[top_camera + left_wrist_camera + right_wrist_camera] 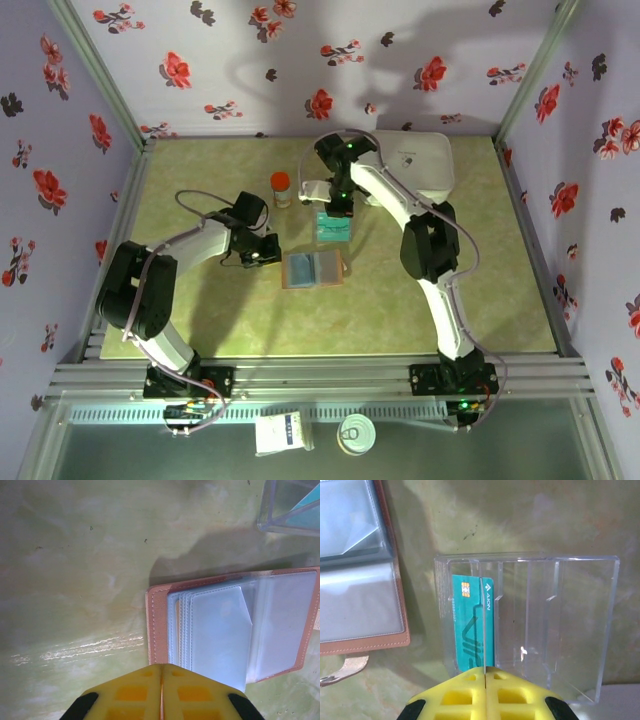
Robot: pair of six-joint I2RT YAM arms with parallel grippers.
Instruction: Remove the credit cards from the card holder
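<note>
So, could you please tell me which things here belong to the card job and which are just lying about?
Job: card holder, teal credit card, clear rack it stands in.
Lying about: orange-capped bottle, white case.

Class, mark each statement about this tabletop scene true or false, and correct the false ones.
1. The card holder lies open on the table. True.
2. The left gripper is wide open. False: its yellow fingers are pressed together, shut, just short of the holder's edge.
3. A teal card sits in the clear tray. True.
4. The orange-capped bottle lies on top of the card holder. False: it stands upright on the table, apart from the holder and farther back.
</note>
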